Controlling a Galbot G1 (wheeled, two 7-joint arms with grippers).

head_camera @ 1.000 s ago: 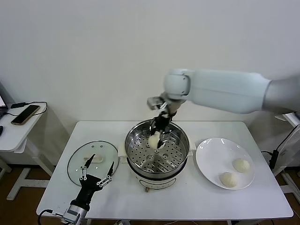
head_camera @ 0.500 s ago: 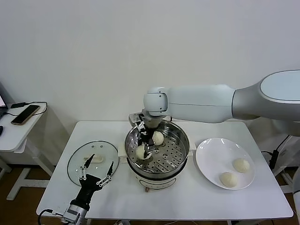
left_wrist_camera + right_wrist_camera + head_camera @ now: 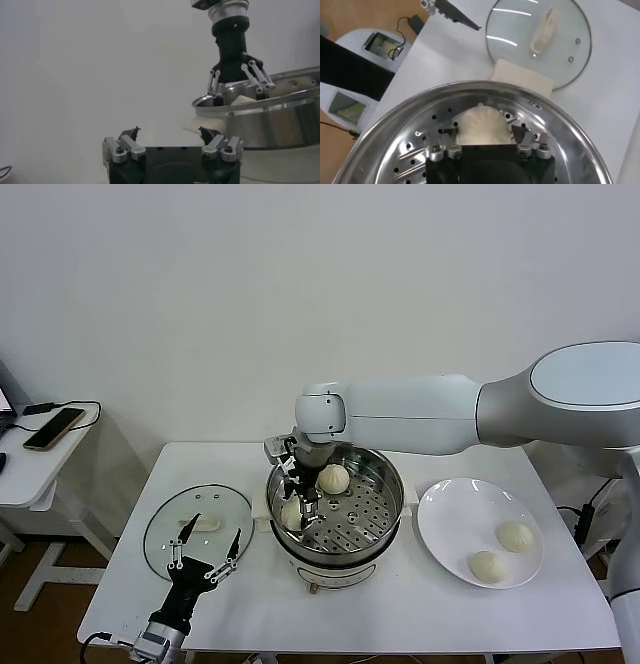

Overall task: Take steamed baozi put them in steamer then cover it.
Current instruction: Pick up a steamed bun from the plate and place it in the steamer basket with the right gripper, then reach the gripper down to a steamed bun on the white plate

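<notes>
No readable writing; right gripper (image 3: 299, 502) spread open around a bun (image 3: 292, 513) at the steamer's (image 3: 385, 484) left side, left gripper (image 3: 206, 559) open near the lid (image 3: 160, 529).

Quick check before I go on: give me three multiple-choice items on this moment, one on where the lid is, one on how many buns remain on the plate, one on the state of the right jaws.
1. Where is the glass lid?
A. On the steamer
B. Flat on the table on the steamer's left
C. On the plate

2. How many buns lie on the white plate?
A. Two
B. None
C. Four

3. How do the jaws of the right gripper stand?
A. Shut on a bun lifted over the plate
B. Shut on the lid handle
C. Open, down inside the steamer astride a bun

Answers:
1 B: the head view shows the lid lying on the table near the parked left gripper.
2 A: two buns sit at the plate's near right.
3 C: the right wrist view shows the fingertips on either side of the bun on the tray.
</notes>
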